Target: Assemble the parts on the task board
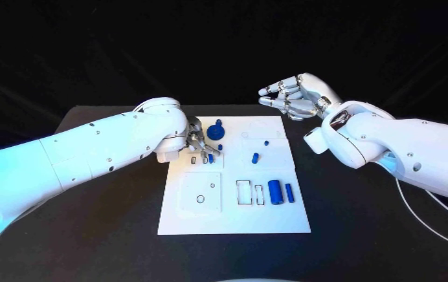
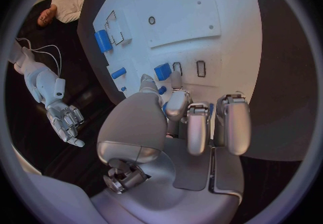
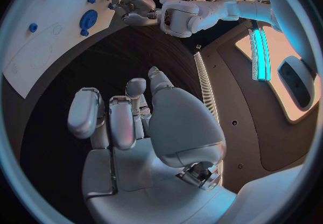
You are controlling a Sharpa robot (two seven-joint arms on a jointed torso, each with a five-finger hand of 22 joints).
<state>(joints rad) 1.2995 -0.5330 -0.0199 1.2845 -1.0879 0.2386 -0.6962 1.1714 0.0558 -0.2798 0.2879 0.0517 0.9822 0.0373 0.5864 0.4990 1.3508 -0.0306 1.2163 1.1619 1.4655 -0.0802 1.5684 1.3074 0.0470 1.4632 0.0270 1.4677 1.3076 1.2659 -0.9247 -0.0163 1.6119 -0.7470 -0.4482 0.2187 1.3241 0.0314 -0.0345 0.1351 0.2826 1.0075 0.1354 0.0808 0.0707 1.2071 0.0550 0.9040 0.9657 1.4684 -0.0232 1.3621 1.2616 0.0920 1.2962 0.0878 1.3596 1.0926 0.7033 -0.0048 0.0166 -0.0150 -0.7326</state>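
The white task board lies mid-table. My left hand is low over its left half, thumb and a fingertip above a small blue block beside two narrow slots. Just past the hand stands a blue round part. Two small blue pieces sit mid-board, and a blue cylinder with a thin blue piece lies lower right. My right hand is raised beyond the board's far right corner, fingers apart and holding nothing.
A square panel with two small holes takes up the board's near left, with outlined slots beside the cylinder. A thin white cable runs along the table's right side. Black table surrounds the board.
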